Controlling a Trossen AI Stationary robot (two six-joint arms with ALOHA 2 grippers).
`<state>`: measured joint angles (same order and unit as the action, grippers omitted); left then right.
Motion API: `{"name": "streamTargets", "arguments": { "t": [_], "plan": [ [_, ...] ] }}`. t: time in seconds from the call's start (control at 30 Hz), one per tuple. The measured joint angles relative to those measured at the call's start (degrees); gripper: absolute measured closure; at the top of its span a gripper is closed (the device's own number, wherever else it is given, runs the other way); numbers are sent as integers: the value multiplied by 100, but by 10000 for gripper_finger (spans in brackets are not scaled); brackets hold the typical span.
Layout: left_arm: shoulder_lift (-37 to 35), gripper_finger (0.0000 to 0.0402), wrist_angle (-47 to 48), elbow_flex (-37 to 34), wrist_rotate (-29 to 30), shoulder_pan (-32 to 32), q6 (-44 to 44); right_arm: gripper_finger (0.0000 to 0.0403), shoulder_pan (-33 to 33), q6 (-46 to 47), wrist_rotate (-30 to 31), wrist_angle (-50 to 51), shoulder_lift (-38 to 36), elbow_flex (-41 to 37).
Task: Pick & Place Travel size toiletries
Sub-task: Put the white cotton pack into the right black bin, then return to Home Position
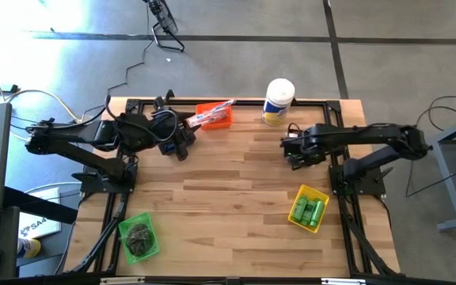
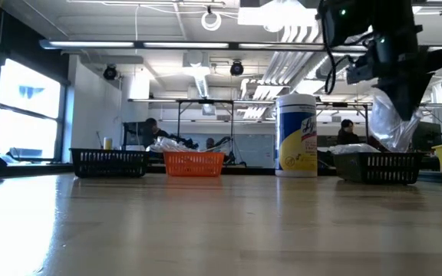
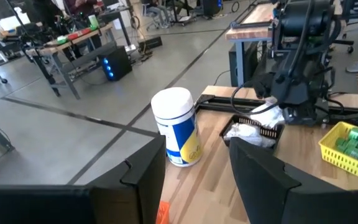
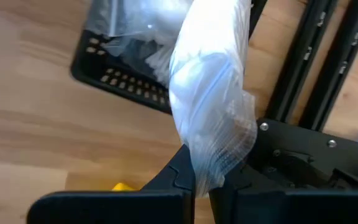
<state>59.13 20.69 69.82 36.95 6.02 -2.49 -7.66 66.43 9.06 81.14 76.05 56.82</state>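
Observation:
My right gripper is shut on a clear bag of white puffs and holds it above the black bin, which has more clear bags in it. The low view shows the bag hanging over that bin. My left gripper is open and touches nothing; it hovers beside the orange bin, which holds clear-wrapped slim packets. Green mini bottles lie in the yellow bin. Dark round bundles fill the green bin. My right gripper pinches the clear bag by its upper end between the two fingers, coming from above and pointing down. The bag hangs below the fingers, lifted clear, with its lower end just over the black bin.
A tall white canister with a yellow label stands at the far edge, between the orange bin and the right arm. A second black bin shows at the far left in the low view. Bare wood lies across the table's middle.

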Motion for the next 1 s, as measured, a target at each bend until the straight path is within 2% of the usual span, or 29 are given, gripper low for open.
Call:
{"name": "streamTargets", "arguments": {
  "t": [0.23,0.33,0.47,0.77,0.87,1.0],
  "plan": [
    [0,229,56,0,-2,0,88,389,-151,-10,50,-100,511,0],
    [0,229,94,0,-2,0,117,377,-149,-14,149,-131,565,0],
    [0,229,161,0,-2,0,121,341,-147,-11,138,-134,565,0],
    [0,229,231,0,-4,0,119,228,-147,-149,253,-81,538,0],
    [-58,229,266,-4,-13,2,122,210,-147,-173,256,50,391,0],
    [-144,229,386,-4,-13,2,127,210,-147,-175,258,128,47,2]
  ]
}}
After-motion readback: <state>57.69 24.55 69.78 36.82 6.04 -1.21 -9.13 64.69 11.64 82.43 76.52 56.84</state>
